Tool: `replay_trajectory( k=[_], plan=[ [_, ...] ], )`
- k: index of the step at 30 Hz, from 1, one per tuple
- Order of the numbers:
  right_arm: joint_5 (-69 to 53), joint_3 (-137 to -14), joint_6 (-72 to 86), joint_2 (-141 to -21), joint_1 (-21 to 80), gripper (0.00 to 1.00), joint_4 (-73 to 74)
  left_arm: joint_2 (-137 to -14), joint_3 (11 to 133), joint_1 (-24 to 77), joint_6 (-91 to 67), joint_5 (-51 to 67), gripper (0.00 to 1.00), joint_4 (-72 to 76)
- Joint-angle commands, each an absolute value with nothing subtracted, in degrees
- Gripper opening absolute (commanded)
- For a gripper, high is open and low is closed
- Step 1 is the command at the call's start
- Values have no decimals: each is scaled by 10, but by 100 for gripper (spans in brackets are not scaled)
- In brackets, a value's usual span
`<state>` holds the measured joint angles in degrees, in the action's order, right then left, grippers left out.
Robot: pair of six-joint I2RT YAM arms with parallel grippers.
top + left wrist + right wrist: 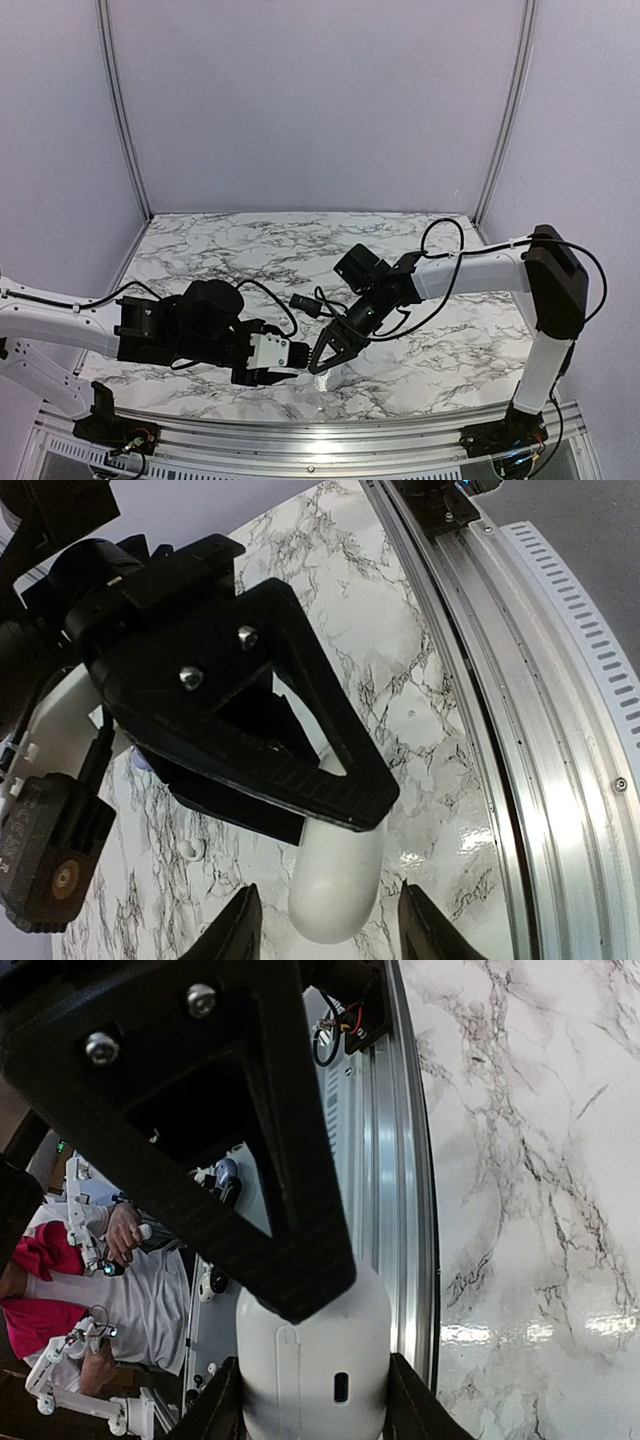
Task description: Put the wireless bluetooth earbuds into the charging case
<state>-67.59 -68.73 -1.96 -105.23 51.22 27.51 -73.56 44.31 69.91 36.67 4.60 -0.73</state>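
The white charging case (312, 1360) hangs above the near middle of the marble worktop (250, 250), close to its metal edge rail (540, 730). The right tool (312, 1410) is clenched on the case's two narrow sides. The left tool (332, 930) is released – its fingers (238, 928) straddle the case's flat faces, slivers of marble showing either side. A tiny whitish earbud (192, 848) lies on the worktop to the left.

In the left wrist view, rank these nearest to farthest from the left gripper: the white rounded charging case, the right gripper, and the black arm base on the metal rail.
1. White rounded charging case: between the left gripper's fingers.
2. Black right gripper: just beyond, over the case's far end.
3. Black arm base: far along the metal rail, at the top.
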Motion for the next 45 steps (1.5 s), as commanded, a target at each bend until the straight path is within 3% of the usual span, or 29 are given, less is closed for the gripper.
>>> replay_trajectory(
  k=[1, 10, 15, 22, 30, 35, 39, 45],
  plan=[
    [-698, -713, -28, -1056, 516, 35, 278, -752, 472, 708, 394, 39, 46, -28],
    [-712, -716, -32, -1060, 515, 37, 279, -755, 481, 710, 394, 51, 21, -29],
    [-683, -742, -64, -1051, 509, 60, 316, -750, 476, 709, 376, 56, 9, -22],
    [-564, -722, -8, -944, 424, 78, 211, -722, 450, 684, 312, 100, 4, 39],
    [-279, -617, -16, -748, 403, 98, -21, -707, 438, 602, 168, 183, 0, 120],
    [-185, -576, -26, -703, 403, 99, -143, -704, 450, 571, 116, 234, 0, 145],
    [-227, -608, -54, -729, 404, 99, -91, -692, 447, 545, 68, 286, 0, 163],
    [-413, -555, -51, -737, 405, 95, -137, -697, 451, 515, 8, 363, 0, 187]
  ],
)
